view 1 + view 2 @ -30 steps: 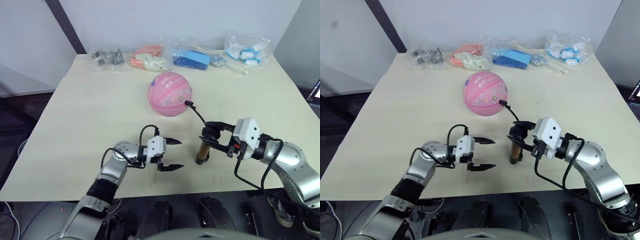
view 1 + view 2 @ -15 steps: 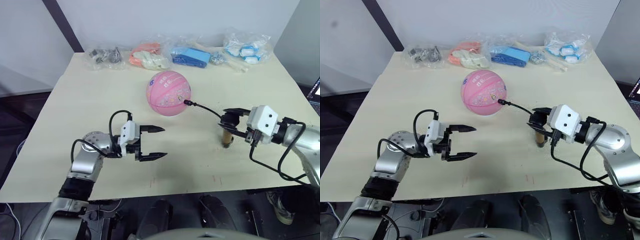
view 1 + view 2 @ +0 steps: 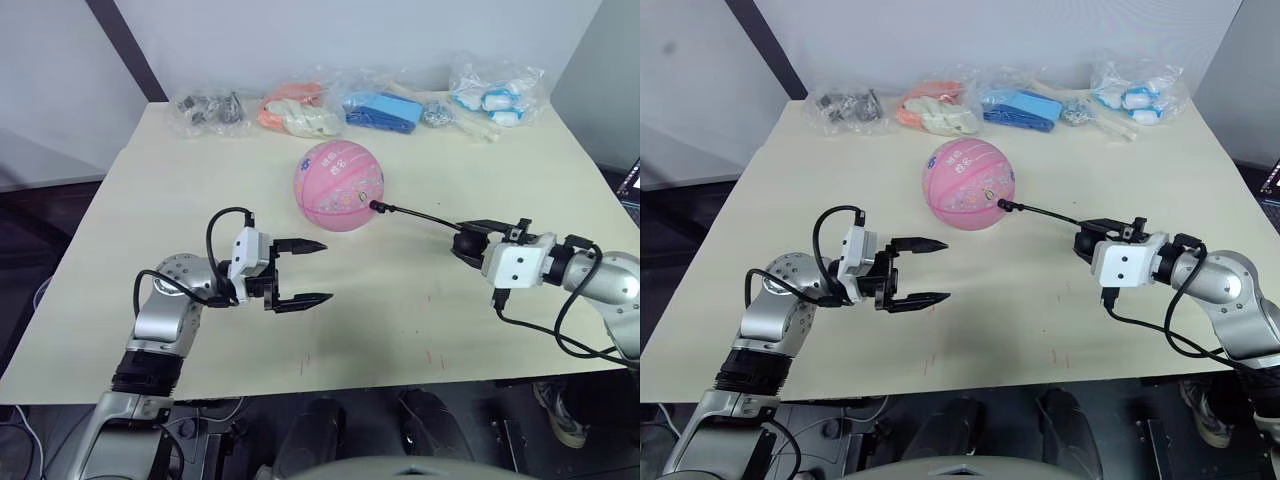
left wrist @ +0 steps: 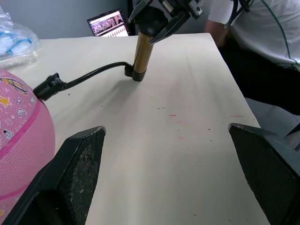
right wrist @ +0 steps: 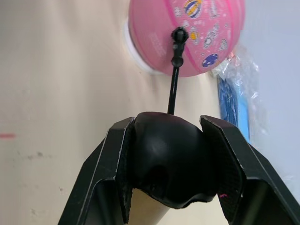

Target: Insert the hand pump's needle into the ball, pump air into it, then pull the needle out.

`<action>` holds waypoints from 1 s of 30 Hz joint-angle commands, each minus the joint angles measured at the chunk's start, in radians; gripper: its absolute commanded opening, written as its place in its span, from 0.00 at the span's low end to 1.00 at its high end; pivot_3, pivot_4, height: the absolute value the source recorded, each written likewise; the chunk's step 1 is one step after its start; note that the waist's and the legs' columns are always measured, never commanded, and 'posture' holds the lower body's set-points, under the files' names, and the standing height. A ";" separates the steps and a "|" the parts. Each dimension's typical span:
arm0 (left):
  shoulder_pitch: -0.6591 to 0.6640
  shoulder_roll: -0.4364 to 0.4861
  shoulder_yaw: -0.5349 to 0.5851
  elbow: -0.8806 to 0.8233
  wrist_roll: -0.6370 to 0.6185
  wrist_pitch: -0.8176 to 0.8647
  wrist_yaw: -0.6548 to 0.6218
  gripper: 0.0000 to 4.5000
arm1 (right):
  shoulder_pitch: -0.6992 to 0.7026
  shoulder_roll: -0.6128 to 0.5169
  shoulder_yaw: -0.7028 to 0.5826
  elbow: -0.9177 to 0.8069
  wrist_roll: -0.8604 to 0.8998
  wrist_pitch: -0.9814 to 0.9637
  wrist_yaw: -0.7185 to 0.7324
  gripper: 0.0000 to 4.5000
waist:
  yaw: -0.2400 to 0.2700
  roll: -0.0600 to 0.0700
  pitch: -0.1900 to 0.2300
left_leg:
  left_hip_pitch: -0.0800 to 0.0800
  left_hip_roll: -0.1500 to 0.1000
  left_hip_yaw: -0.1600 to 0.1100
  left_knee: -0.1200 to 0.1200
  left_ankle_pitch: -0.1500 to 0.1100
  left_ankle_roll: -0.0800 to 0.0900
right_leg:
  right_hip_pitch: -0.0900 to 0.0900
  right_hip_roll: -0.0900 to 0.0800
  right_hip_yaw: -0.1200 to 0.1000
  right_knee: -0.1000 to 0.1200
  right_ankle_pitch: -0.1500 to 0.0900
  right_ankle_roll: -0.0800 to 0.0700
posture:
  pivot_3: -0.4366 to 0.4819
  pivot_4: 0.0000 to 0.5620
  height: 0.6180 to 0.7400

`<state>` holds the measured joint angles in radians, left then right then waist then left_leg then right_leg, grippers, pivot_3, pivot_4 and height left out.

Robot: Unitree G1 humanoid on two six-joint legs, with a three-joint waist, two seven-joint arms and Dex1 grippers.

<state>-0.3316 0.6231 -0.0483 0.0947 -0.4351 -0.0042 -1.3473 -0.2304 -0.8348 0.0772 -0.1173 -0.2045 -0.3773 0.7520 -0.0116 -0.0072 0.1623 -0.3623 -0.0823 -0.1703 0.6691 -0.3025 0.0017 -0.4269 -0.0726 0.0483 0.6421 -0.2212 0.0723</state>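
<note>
needle in the ball, pump held off to the right, pull-out not yet done

pale beige table [image 3: 180, 200] against a grey wall, with a row of clear plastic bags [image 3: 300, 112] along the far edge. near the middle of the table, toward the far side, a pink ball [image 3: 339, 187] with small cartoon prints, resting on the tabletop.

plugged into the ball's right side, a small black fitting [image 3: 377, 207]; needle itself hidden inside it, so judged to be seated in the valve. from the fitting, a thin black hose [image 3: 420, 215] drawn nearly straight toward the hand pump [image 4: 143, 50], well apart from the ball on the right.

right gripper [image 5: 171, 143] clamped around the pump's black cap, fingers pressed against both sides. in the left wrist view, gold barrel hanging upright below that grip, its lower end at or just above the table.

left gripper [image 3: 300, 272] empty, fingers spread wide, hovering over bare table nearer than the ball and to its left, not touching it.

judged progress: insertion done. ball round and full, so pumping probably done too, though not provable from here. remaining: pulling the needle free. taut hose suggests that pull may be starting. nothing steadying the ball, so a risk of it rolling toward the pump instead of letting go.
</note>
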 commanded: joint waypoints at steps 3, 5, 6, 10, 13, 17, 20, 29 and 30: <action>-0.004 0.004 0.020 -0.053 -0.022 0.013 0.001 0.99 | 0.011 0.008 0.051 0.052 -0.174 -0.182 -0.124 0.40 | 0.000 0.000 0.000 | 0.000 0.000 0.001 0.000 0.000 0.000 | 0.000 0.000 0.000 0.000 0.000 0.000 | 0.48 0.27 1.00; -0.005 0.009 0.022 -0.058 -0.021 0.012 -0.004 0.99 | 0.030 0.022 0.071 0.056 -0.203 -0.207 -0.148 0.40 | -0.001 0.000 0.000 | 0.000 0.000 0.001 0.000 0.000 0.000 | 0.000 0.001 0.001 0.001 0.000 0.000 | 0.48 0.27 1.00; -0.005 0.010 0.024 -0.060 -0.022 0.013 -0.005 0.99 | 0.035 0.027 0.076 0.057 -0.209 -0.211 -0.154 0.40 | -0.001 0.000 0.000 | 0.000 0.000 0.002 0.000 0.000 0.000 | 0.000 0.001 0.001 0.001 0.000 0.000 | 0.48 0.27 1.00; -0.011 0.017 0.032 -0.061 -0.028 0.016 -0.018 0.99 | 0.043 0.049 0.093 0.056 -0.177 -0.208 -0.144 0.40 | -0.002 0.000 0.000 | 0.001 0.000 0.002 0.000 0.000 0.000 | 0.000 0.001 0.002 0.001 0.000 0.000 | 0.48 0.27 1.00; -0.016 0.023 0.035 -0.058 -0.034 0.018 -0.035 1.00 | 0.053 0.056 0.089 0.049 -0.123 -0.186 -0.117 0.64 | -0.002 0.000 0.000 | 0.001 0.000 0.001 0.000 0.000 0.000 | 0.000 0.001 0.002 0.001 0.000 -0.001 | 0.48 0.27 1.00; -0.029 0.037 0.041 -0.024 -0.036 0.006 -0.068 1.00 | 0.068 0.061 0.077 0.018 0.000 -0.149 -0.069 1.00 | -0.002 0.000 0.000 | 0.001 0.000 0.002 0.000 0.000 0.000 | 0.000 0.001 0.002 0.001 0.000 -0.001 | 0.48 0.27 1.00; -0.047 0.041 0.044 0.004 -0.035 -0.001 -0.088 1.00 | 0.078 0.053 0.072 -0.001 0.078 -0.139 -0.034 1.00 | -0.002 0.000 0.000 | 0.001 0.000 0.002 0.001 0.000 0.000 | 0.000 0.001 0.003 0.001 0.000 -0.001 | 0.48 0.27 1.00; -0.142 0.018 0.089 0.107 -0.032 -0.015 -0.059 1.00 | 0.171 0.163 0.006 -0.153 0.401 0.132 -0.037 1.00 | -0.001 0.000 0.000 | 0.001 0.001 0.000 0.001 0.000 0.000 | 0.000 0.001 0.002 0.001 0.001 -0.001 | 0.48 0.27 1.00; -0.156 0.015 0.094 0.126 -0.027 -0.022 -0.050 1.00 | 0.175 0.183 0.000 -0.172 0.422 0.173 -0.051 1.00 | -0.002 0.000 0.000 | 0.001 0.001 0.001 0.001 0.000 0.000 | 0.000 0.001 0.002 0.001 0.001 -0.001 | 0.48 0.27 1.00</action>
<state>-0.4710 0.6389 0.0086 0.2101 -0.4541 -0.0063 -1.4107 -0.0560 -0.6659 0.1139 -0.2304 0.1604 -0.2594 0.7231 -0.0134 -0.0074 0.1621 -0.3616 -0.0812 -0.1695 0.6700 -0.3023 0.0015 -0.4270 -0.0713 0.0502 0.6433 -0.2202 0.0711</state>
